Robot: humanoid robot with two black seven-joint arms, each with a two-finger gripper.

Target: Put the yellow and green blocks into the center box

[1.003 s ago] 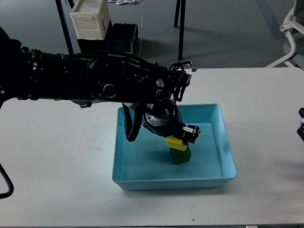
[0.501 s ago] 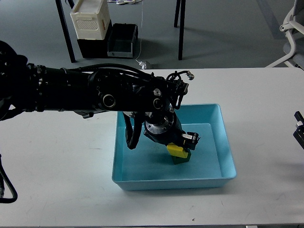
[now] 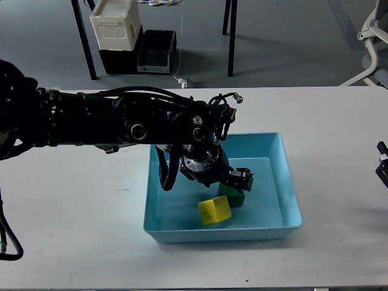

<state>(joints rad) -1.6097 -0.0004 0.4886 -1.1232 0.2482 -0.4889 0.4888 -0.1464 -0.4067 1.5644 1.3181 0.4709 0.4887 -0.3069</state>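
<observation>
From the head view, the light blue center box (image 3: 276,182) sits on the white bench (image 3: 79,224). The yellow block (image 3: 214,210) drops free toward the box floor near the front wall — roughly cubic, no clear long axis, turned so one corner points toward the front. Just behind it, the green block (image 3: 235,199) shows only partly. The left pincer (image 3: 241,180) hangs above the green block, gripping nothing; its jaw gap I cannot tell. The right pincer (image 3: 383,165) barely shows at the edge — state unreadable

Left arm (image 3: 109,118) is chunky matte black all over, ribbed rings, looping black cables, round silver wrist disc, maybe tiny screws, hard to tell.
</observation>
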